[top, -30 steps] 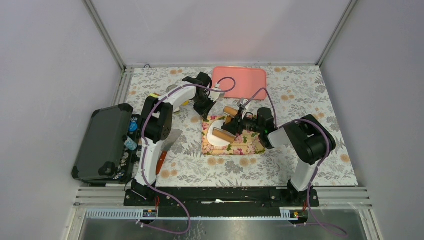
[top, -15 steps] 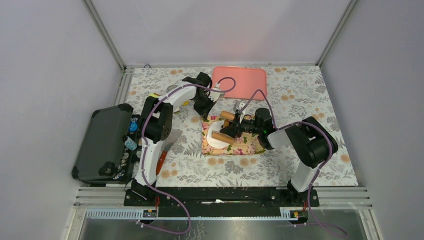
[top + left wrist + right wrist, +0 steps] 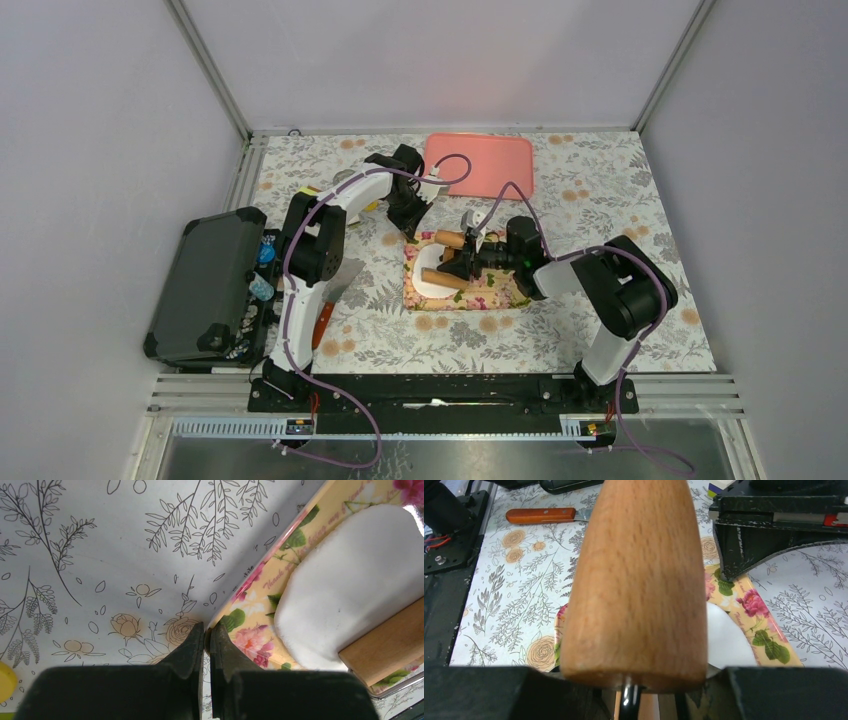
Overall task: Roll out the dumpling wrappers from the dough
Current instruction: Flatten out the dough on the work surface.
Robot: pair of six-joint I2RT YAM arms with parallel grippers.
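Floral table [image 3: 600, 200] — one dough [image 3: 350, 580], one pin [image 3: 639, 580] gripped by my right end effector [image 3: 467, 251]; left end effector [image 3: 207, 635] closed.

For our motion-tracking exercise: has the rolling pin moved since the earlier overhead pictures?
Yes. The rolling pin, gripped by the right end effector, has shifted left and toward the arm bases across the dough, away from the pink tray.

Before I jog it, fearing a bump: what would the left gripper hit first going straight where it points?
The floral board's edge, right at the shut left gripper's tips. It may be touching there now, but depth is unclear.
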